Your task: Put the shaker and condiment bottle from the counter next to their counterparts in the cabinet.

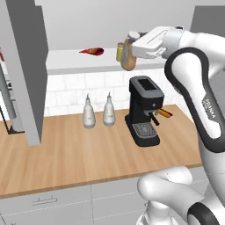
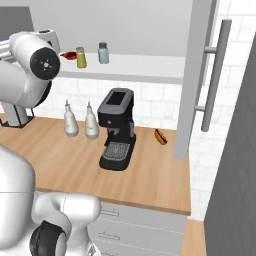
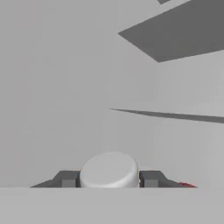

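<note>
The gripper (image 1: 130, 49) is closed on the condiment bottle (image 1: 128, 60), which it holds by the neck, so the orange-brown body hangs free below the hand at the level of the cabinet (image 1: 74, 61) shelf. In the hand view the pale cap (image 3: 109, 170) sits between the two dark fingertips (image 3: 65, 178). I think the bottle is carried high so that it passes over the shelf edge. The red bottle (image 1: 92, 51) lies on its side further left on the shelf, and the olive-yellow shaker (image 2: 80, 58) stands near it. The blue-grey shaker (image 2: 103, 53) already stands just beside the olive one, so its part looks finished.
</note>
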Robot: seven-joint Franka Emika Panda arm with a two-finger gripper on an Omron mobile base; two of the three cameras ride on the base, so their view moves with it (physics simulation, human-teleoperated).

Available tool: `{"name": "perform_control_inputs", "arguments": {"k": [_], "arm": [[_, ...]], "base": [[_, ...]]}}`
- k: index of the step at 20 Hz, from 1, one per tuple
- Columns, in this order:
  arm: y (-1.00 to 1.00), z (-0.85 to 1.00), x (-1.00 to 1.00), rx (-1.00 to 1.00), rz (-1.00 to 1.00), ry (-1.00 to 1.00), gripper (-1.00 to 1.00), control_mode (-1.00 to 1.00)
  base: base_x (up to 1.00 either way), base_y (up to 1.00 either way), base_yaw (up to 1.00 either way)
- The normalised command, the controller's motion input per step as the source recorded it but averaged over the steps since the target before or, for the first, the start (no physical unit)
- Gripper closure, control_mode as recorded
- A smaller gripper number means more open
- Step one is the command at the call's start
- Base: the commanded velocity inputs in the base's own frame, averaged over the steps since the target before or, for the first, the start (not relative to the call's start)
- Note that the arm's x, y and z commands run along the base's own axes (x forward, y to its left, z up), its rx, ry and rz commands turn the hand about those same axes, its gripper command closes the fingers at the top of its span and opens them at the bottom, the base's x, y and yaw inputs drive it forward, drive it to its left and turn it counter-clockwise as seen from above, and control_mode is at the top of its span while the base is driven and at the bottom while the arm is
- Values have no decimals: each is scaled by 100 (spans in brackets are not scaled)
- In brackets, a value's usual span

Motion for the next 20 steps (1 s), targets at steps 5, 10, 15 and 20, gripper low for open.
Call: {"name": "perform_control_inputs", "arguments": {"k": [5, 10, 15, 20], "arm": [[0, -81, 23, -11, 0, 4, 100, -100], [0, 8, 15, 2, 0, 0, 100, -100], [-1, 82, 5, 9, 0, 0, 100, -100], [0, -16, 46, 1, 0, 0, 100, -100]], "base": [[0, 0, 0], [0, 0, 0], [0, 0, 0], [0, 0, 0]]}}
